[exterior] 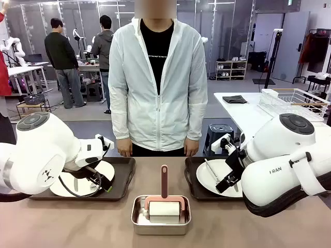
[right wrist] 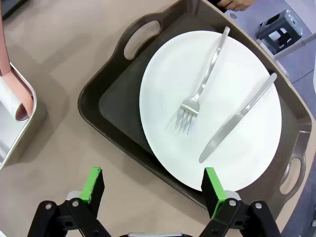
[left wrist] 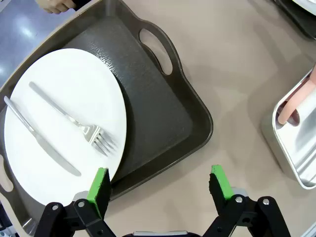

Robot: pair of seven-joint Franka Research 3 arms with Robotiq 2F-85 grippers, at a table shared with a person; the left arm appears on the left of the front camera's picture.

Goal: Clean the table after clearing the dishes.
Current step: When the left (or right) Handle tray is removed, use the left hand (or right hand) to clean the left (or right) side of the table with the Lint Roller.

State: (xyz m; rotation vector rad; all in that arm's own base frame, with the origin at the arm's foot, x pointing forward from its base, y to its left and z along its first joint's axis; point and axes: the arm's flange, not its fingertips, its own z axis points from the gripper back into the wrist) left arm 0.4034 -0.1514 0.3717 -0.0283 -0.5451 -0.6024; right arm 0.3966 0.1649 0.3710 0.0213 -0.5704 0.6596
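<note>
Two dark brown trays sit on the tan table, each holding one of the dishes. The left tray carries a white plate with a fork and knife. My left gripper hovers open above that tray's near corner, holding nothing. On the right tray lies another white plate with its fork and knife. The right gripper is open and empty over this tray's near edge. In the front view both arms hang over the left tray and right tray.
A square steel pan stands between the trays at the table's front, holding a roller with a pink handle. A person stands at the far edge, hands hanging by the table. A white table with a wire rack is behind on the right.
</note>
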